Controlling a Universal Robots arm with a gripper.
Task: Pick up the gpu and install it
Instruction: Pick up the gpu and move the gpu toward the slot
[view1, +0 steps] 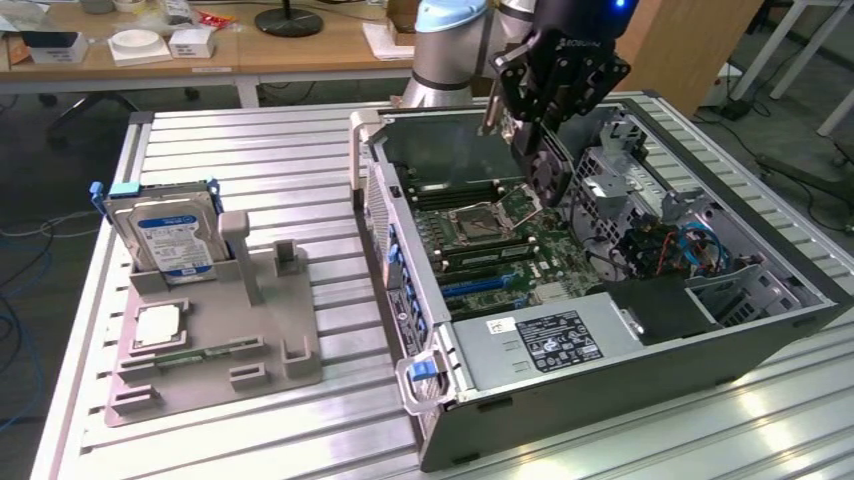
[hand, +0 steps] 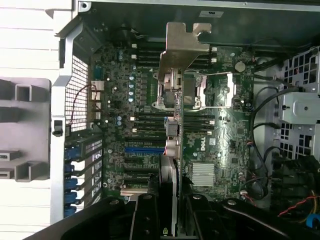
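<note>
The gpu (view1: 549, 172) is a thin black card that hangs edge-down over the open computer case (view1: 627, 385), above the motherboard (view1: 514, 255). Its silvery bracket (view1: 491, 105) sticks out toward the exterior view's left. My gripper (view1: 541, 125) is shut on the card's upper edge. In the wrist view the gpu (hand: 170, 160) appears edge-on between my two black fingers (hand: 146, 215), and its metal bracket (hand: 182, 47) reaches out over the CPU socket (hand: 192, 95). The card is clear of the board and sits in no slot.
A blue expansion slot (hand: 144, 149) and black slots lie on the board near the case's rear wall. On the slatted metal table (view1: 254, 150), a grey fixture (view1: 267, 330) holds a blue-labelled hard drive (view1: 170, 238) and a square silver CPU chip (view1: 158, 325). Cables and drive cages (view1: 667, 235) fill the case's far side.
</note>
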